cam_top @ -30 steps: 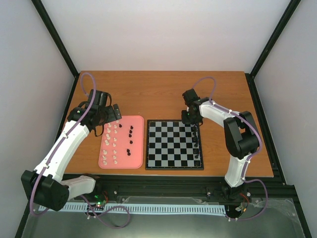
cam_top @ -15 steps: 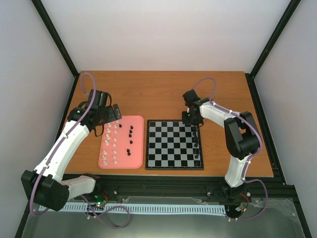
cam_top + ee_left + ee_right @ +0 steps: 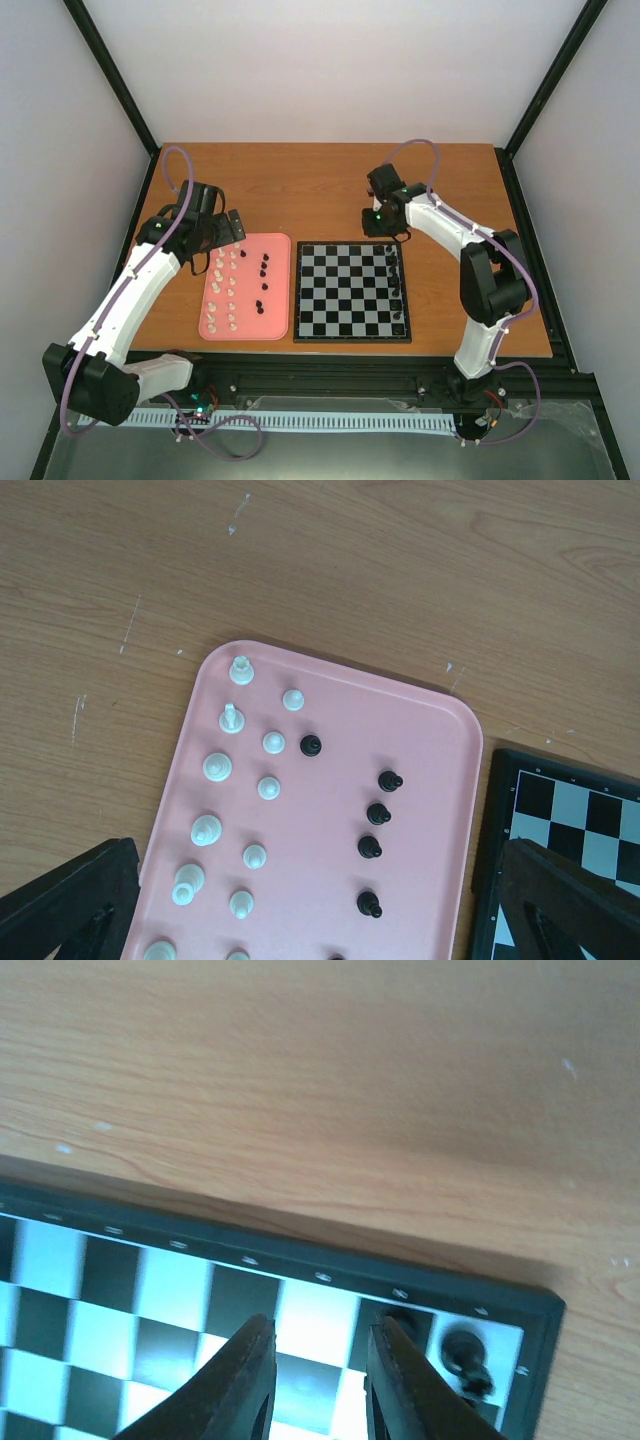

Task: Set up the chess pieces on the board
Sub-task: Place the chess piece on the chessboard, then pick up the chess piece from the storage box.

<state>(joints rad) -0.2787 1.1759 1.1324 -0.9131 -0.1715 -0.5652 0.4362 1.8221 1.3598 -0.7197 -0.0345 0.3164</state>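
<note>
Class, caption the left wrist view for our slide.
Cream and black chess pieces sit on a pink tray beside the board.

Overhead spans the table point(image 3: 330, 180); both close wrist views share the board point(image 3: 352, 292).

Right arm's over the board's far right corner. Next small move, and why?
Likely swing the right gripper toward the pink tray for another black piece. Its fingers show nothing between them over the board, black pieces already line that board's right edge, and several more black ones wait on the tray.
</note>
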